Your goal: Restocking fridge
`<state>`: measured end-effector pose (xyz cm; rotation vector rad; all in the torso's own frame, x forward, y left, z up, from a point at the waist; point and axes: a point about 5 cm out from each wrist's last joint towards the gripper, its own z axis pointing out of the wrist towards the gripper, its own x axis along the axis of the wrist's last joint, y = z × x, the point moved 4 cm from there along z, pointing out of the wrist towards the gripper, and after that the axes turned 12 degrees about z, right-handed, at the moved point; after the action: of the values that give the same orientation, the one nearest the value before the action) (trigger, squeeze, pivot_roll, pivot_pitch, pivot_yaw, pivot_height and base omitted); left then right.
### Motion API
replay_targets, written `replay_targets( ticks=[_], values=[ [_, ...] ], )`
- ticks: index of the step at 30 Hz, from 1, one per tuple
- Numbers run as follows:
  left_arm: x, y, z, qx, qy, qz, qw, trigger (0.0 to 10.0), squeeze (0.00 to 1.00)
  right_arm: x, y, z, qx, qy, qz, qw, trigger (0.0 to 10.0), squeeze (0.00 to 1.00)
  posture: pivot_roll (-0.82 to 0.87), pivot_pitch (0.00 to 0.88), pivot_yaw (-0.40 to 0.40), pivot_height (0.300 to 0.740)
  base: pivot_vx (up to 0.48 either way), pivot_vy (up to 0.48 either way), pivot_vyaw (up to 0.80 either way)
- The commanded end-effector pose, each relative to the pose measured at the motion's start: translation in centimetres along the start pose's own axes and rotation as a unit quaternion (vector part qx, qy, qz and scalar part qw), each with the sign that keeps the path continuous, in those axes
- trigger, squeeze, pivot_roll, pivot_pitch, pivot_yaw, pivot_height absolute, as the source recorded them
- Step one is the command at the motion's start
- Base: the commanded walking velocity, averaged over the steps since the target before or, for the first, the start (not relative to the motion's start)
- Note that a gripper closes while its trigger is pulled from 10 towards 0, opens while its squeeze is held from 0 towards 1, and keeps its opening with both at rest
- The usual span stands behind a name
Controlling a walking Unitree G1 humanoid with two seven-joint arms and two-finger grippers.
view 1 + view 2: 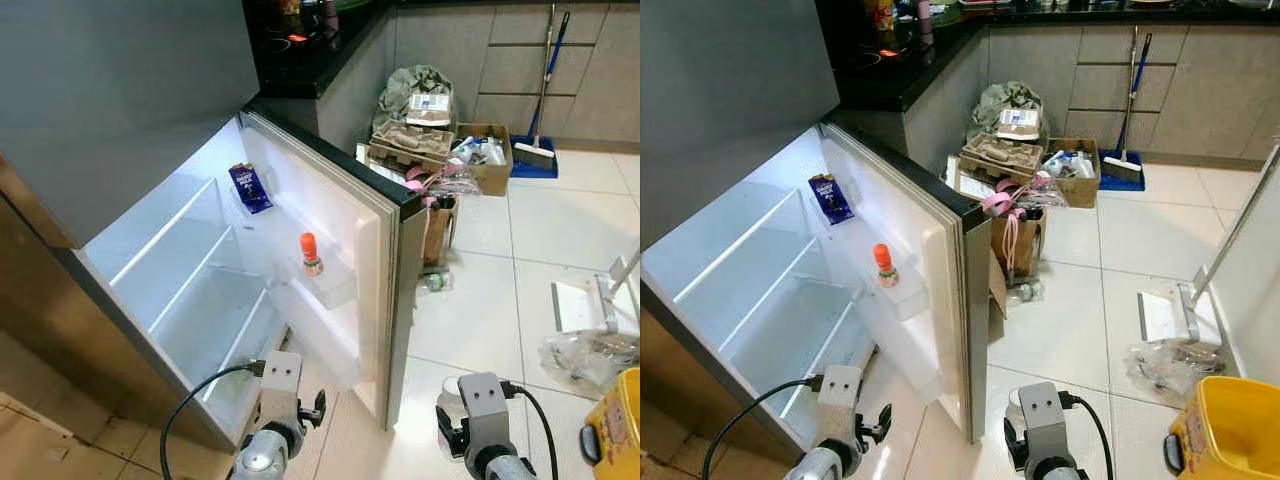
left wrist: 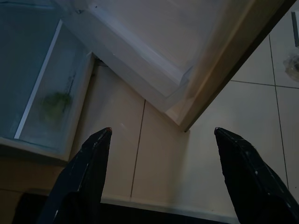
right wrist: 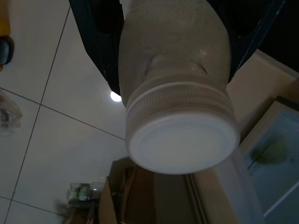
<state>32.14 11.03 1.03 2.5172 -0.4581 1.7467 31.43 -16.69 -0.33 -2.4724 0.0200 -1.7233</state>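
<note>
The fridge stands open, its door point(image 1: 345, 235) swung toward me, and the glass shelves point(image 1: 190, 270) inside are bare. On the door racks sit a small orange-capped bottle point(image 1: 311, 254) and, higher up, a purple packet point(image 1: 249, 187). My left gripper point(image 2: 161, 133) hangs open with nothing in it, low over the tiled floor by the door's bottom corner. My right gripper point(image 3: 175, 28) is shut on a pale bottle with a white screw cap point(image 3: 180, 123), held low to the right of the door.
Cardboard boxes and bags point(image 1: 430, 150) clutter the floor behind the door. A mop point(image 1: 538, 150) leans on the cabinets. A yellow bucket point(image 1: 615, 420), a plastic bag point(image 1: 590, 350) and a white stand point(image 1: 590, 300) lie at the right. The dark counter point(image 1: 310, 50) is beyond the fridge.
</note>
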Motion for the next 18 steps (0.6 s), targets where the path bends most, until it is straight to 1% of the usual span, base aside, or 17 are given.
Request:
replay_targets(
  ticks=[1,6,7,8,9,11,12,14,17,18],
  values=[
    [-1.2,-0.2,-0.4,0.000,-0.015,0.010,1.000,10.0,0.00,-0.4,-0.2,-0.3,0.003,-0.001,0.006,1.000,10.0,0.00,-0.10,0.124,0.081,0.740,0.000,0.000,0.00],
    [-1.1,-0.2,-0.4,-0.001,-0.012,0.011,1.000,10.0,0.00,-0.4,-0.4,-0.3,0.009,-0.002,0.011,1.000,10.0,0.00,-0.10,0.122,0.081,0.740,0.000,0.000,0.00],
    [-1.1,-0.2,-0.4,-0.002,-0.011,0.012,1.000,10.0,0.00,-0.5,-1.1,-0.3,0.035,-0.008,0.020,0.999,10.0,0.00,-0.10,0.122,0.081,0.740,0.000,0.000,0.00],
    [-1.1,-0.2,-0.4,-0.002,-0.011,0.012,1.000,10.0,0.00,-0.5,-1.1,-0.3,0.035,-0.008,0.020,0.999,10.0,0.00,-0.10,0.122,0.081,0.740,0.000,0.000,0.00],
    [-1.1,-0.2,-0.4,-0.002,-0.010,0.012,1.000,10.0,0.00,-0.7,-1.8,-0.4,0.061,-0.017,0.026,0.998,10.0,0.00,-0.10,0.122,0.081,0.740,0.000,0.000,0.00],
    [-1.1,-0.2,-0.4,-0.002,-0.010,0.011,1.000,10.0,0.00,-0.8,-2.1,-0.5,0.071,-0.021,0.028,0.997,10.0,0.00,-0.10,0.122,0.081,0.740,0.000,0.000,0.00],
    [-1.0,-0.1,-0.4,-0.002,-0.009,0.010,1.000,10.0,0.00,-1.2,-2.6,-0.7,0.090,-0.032,0.020,0.995,10.0,0.00,-0.11,0.121,0.080,0.740,0.000,0.000,0.00],
    [-1.0,-0.1,-0.4,-0.003,-0.008,0.009,1.000,10.0,0.00,-1.7,-3.1,-0.9,0.110,-0.044,0.008,0.993,10.0,0.00,-0.11,0.121,0.080,0.740,0.000,0.000,0.00],
    [-1.0,0.0,-0.4,-0.005,-0.008,0.008,1.000,10.0,0.00,-2.0,-3.1,-1.1,0.109,-0.046,-0.005,0.993,10.0,0.00,-0.10,0.121,0.079,0.740,0.000,0.000,0.00],
    [-1.1,0.0,-0.4,-0.005,-0.010,0.008,1.000,10.0,0.00,-2.1,-2.9,-1.0,0.100,-0.045,-0.007,0.994,10.0,0.00,-0.11,0.120,0.080,0.740,0.000,0.000,0.00]
  ],
)
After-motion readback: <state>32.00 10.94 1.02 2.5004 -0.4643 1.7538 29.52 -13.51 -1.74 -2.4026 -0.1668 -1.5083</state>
